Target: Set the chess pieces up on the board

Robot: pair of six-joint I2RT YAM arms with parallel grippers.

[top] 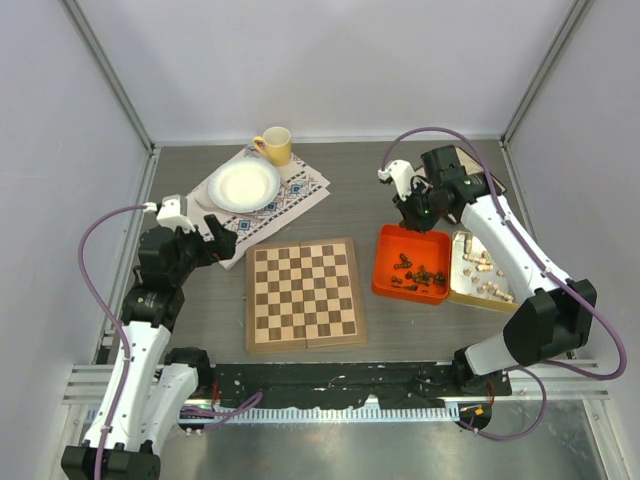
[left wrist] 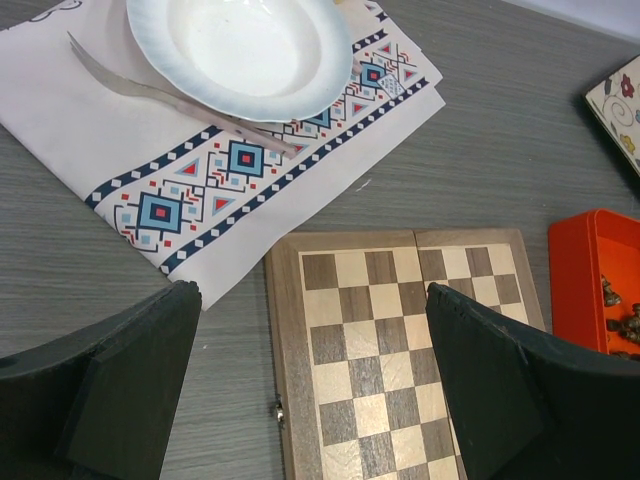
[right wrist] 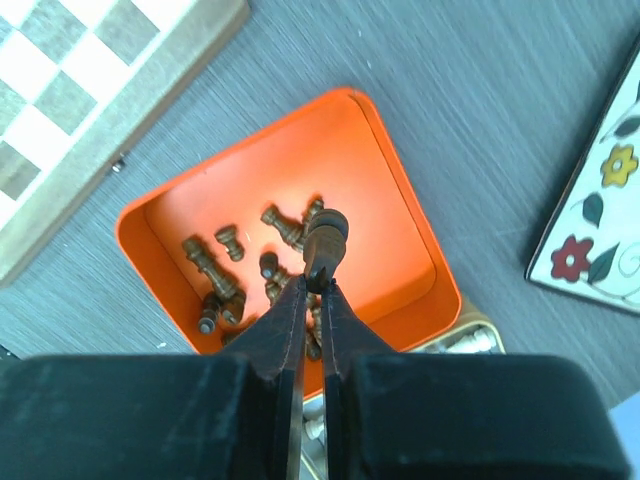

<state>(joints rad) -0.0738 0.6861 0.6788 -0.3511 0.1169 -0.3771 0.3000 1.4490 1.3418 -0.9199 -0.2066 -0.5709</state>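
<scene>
The chessboard (top: 305, 293) lies bare in the middle of the table; it also shows in the left wrist view (left wrist: 400, 350). Several dark chess pieces (top: 420, 275) lie in an orange tray (top: 392, 250). Pale pieces (top: 484, 270) lie in a tan tray. My right gripper (right wrist: 315, 282) is shut on a dark chess piece (right wrist: 325, 240), held above the orange tray (right wrist: 390, 210) and its loose dark pieces (right wrist: 215, 275). My left gripper (left wrist: 310, 400) is open and empty left of the board.
A patterned cloth (top: 290, 190) with a white plate (top: 243, 186) and a fork (left wrist: 160, 95) lies at the back left. A yellow cup (top: 274, 145) stands behind it. A floral plate (right wrist: 610, 190) sits behind the orange tray.
</scene>
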